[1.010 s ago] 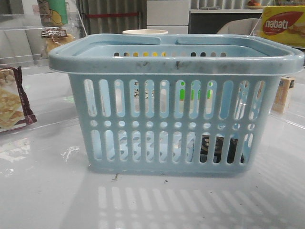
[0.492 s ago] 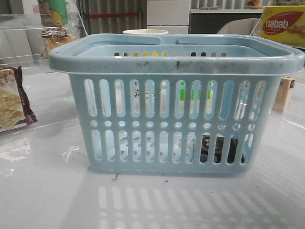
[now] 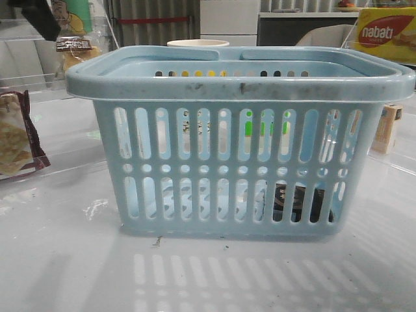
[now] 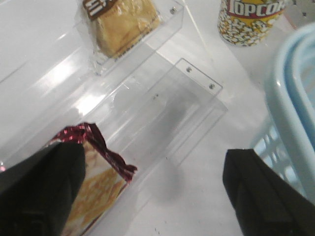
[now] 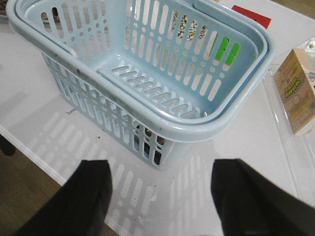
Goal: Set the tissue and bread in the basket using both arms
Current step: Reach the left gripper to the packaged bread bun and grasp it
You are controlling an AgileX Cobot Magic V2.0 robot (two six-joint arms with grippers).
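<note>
Blue basket (image 3: 240, 84) stands upright, bread (image 4: 123, 22) well apart

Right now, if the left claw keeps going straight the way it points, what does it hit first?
Probably the clear acrylic tray on the white table, directly between the open left claw fingers. The maroon-edged cracker packet sits beside one finger and might get clipped; depth is unclear.
</note>
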